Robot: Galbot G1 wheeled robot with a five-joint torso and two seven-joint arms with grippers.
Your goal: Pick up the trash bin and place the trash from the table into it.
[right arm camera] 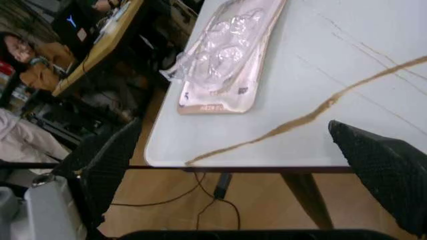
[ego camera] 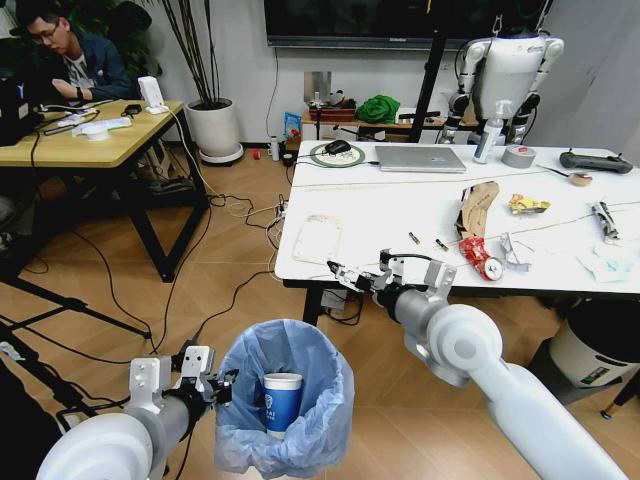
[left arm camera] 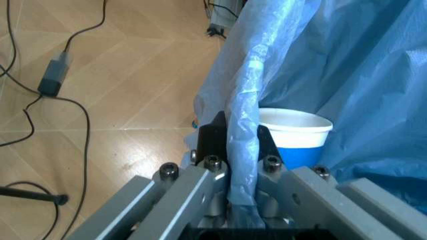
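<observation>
Standing upright, trash bin [ego camera: 284, 400] mouth skyward

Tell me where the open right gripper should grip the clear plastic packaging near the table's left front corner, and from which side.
Probably its near edge: the clear plastic packaging lies flat on the table, so the thin rim is the only graspable part. The right gripper, open, is already at the table's front edge, so a low approach from the front looks simplest.

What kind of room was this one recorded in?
Probably an office or robotics lab: a white table with a laptop, a wooden desk with cables trailing over the wood floor, and a humanoid robot standing by the wall.
</observation>
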